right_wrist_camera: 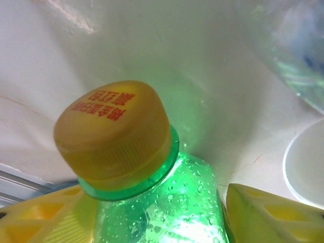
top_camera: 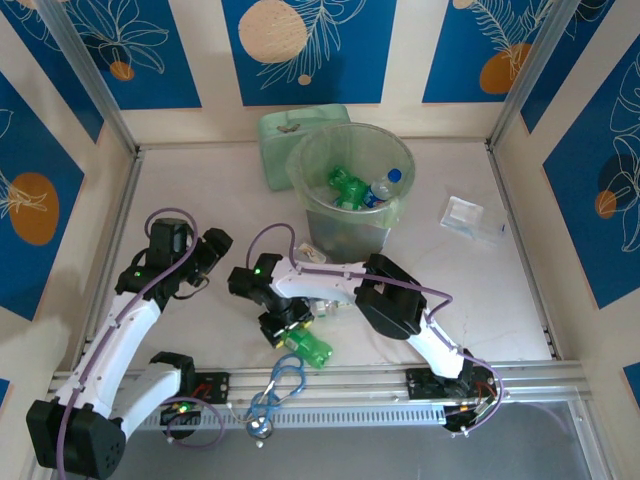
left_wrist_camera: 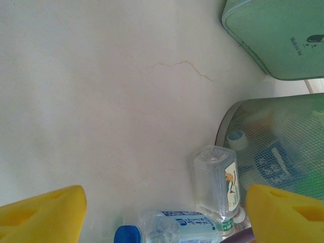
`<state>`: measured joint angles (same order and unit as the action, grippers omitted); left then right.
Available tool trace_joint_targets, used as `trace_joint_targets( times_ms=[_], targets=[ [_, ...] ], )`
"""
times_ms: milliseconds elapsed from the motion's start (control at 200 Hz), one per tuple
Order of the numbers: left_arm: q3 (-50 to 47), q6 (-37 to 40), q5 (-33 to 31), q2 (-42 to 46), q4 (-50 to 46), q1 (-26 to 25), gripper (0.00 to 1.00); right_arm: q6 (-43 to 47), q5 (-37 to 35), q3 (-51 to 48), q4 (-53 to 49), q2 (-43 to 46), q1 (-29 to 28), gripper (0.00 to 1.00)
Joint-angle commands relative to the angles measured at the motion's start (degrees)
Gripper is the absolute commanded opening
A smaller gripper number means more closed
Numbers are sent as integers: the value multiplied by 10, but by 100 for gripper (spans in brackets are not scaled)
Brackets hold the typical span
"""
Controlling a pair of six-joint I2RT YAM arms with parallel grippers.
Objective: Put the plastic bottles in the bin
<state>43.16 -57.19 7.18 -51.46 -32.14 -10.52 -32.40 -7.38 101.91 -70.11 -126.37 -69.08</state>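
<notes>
A green bottle (top_camera: 310,350) lies on the bench (top_camera: 200,190) in front of the bin (top_camera: 398,212). Its long axis slants and its yellow cap (right_wrist_camera: 111,131) points left. The right hand (right_wrist_camera: 152,190) straddles it lengthwise, partly closed, with a pad at each side; whether it grips I cannot tell. Left of the bin, the left hand (left_wrist_camera: 165,195) gapes wide, holding nothing.
</notes>
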Motion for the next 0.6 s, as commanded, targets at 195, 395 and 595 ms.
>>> trace_joint_targets(
  times_ms=[195, 395, 595],
  targets=[
    [-1, -8, -1, 2, 11, 10, 82, 1, -23, 23, -12, 25, 6, 55],
    [10, -2, 6, 0, 22, 9, 82, -4, -38, 59, -10, 70, 18, 53],
    [26, 7, 64, -6, 115, 10, 81, -22, -45, 114, 15, 149, 36, 52]
  ],
)
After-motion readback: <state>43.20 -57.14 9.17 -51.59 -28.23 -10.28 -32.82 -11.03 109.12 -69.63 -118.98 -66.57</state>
